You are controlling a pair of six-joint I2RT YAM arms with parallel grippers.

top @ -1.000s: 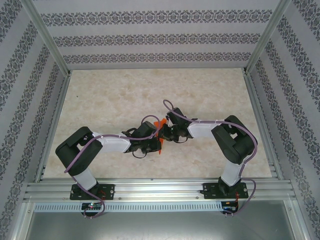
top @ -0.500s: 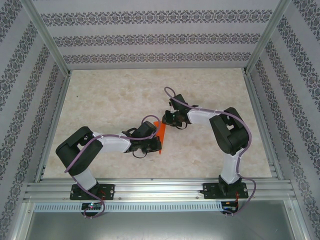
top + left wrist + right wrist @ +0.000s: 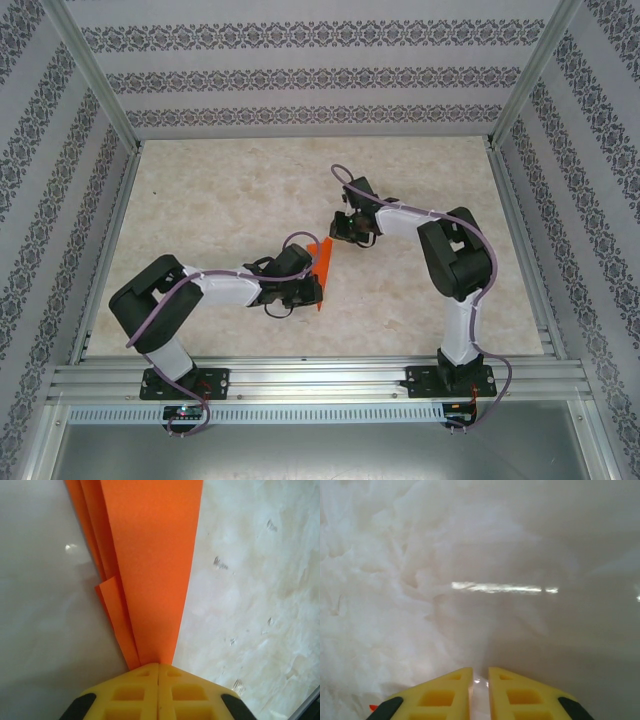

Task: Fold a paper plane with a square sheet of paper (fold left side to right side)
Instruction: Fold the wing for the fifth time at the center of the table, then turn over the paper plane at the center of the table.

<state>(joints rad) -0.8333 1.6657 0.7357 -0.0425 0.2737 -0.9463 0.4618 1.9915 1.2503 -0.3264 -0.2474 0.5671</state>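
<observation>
The orange paper plane [image 3: 323,262] is a narrow folded wedge lying flat on the table, just in front of the left arm. In the left wrist view the paper plane [image 3: 150,555] runs straight out from my left gripper [image 3: 158,664], which is shut on its narrow end, with layered folds showing on its left side. From above, the left gripper [image 3: 314,292] sits at the paper's near end. My right gripper [image 3: 346,228] hangs apart from the paper, up and to the right. In its own view the right gripper [image 3: 480,672] has its jaws a narrow gap apart with nothing between them.
The pale marbled tabletop [image 3: 220,190] spreads around both arms. Aluminium rails [image 3: 320,375] run along the near edge, and posts and patterned walls [image 3: 300,80] close in the sides and the back.
The right gripper has let go of the orange paper and drawn back up and to the right. The left gripper has kept hold of the paper in nearly the same place.
</observation>
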